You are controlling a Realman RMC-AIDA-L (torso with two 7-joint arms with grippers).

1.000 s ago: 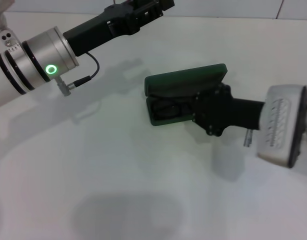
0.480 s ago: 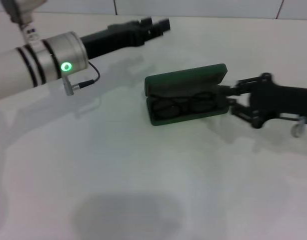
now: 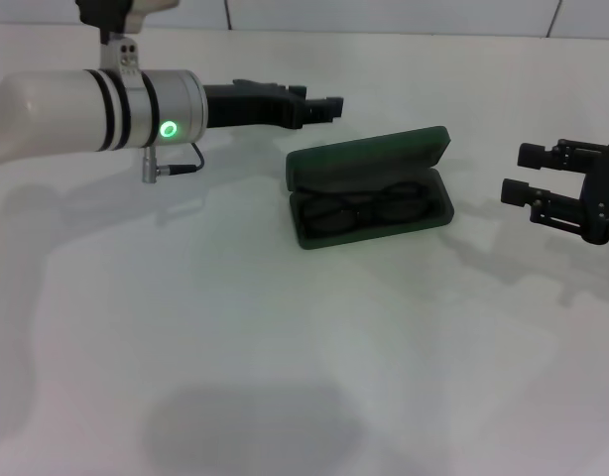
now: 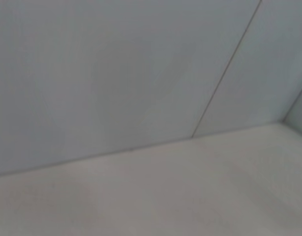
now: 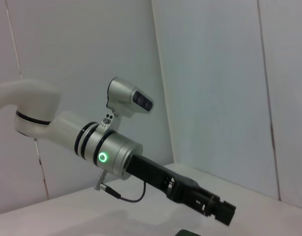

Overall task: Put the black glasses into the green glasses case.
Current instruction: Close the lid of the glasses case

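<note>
The green glasses case (image 3: 369, 164) lies open in the middle of the white table, its lid tilted up at the back. The black glasses (image 3: 362, 210) lie folded inside its lower half. My right gripper (image 3: 524, 173) is open and empty, hovering to the right of the case and apart from it. My left gripper (image 3: 322, 99) is open and empty, held just behind the case's left end; it also shows in the right wrist view (image 5: 222, 212). A sliver of the case (image 5: 188, 233) shows at the edge of the right wrist view.
The white table (image 3: 285, 347) is bordered by a tiled wall (image 3: 404, 15) at the back. The left arm's silver wrist with a green light (image 3: 168, 129) and a cable (image 3: 190, 159) hangs over the left rear of the table. The left wrist view shows only wall and table.
My right gripper has let go of the glasses in the case and drawn back to the right. My left arm has swung down and nearer to the case's back left.
</note>
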